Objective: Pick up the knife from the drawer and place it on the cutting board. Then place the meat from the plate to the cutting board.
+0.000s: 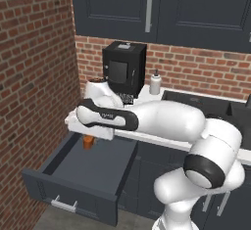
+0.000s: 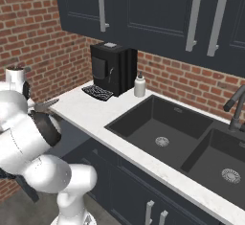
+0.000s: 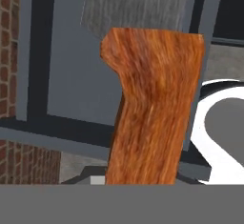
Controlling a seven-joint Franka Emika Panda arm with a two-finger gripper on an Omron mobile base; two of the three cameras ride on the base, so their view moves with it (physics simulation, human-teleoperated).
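Note:
The knife [image 3: 152, 99] is close up in the hand view, its chunky orange handle running up from the bottom and its silver-grey blade at the top. My gripper [image 1: 89, 136] is shut on it, and the handle pokes out below the hand. The fingertips are hidden behind the handle. The knife hangs just above the back of the open dark slate drawer [image 1: 81, 172], whose grey floor [image 3: 66, 66] lies behind the knife. The silver bar handle [image 1: 64, 204] sits on the drawer's front. The cutting board, plate and meat are out of view.
A black coffee machine [image 1: 123, 72] and a white soap bottle [image 1: 155, 83] stand at the back of the white counter [image 2: 91, 111]. A dark double sink [image 2: 160, 130] with a tap [image 2: 237, 106] lies to the right. A brick wall [image 1: 34, 102] closes the left side, with dark cabinets overhead.

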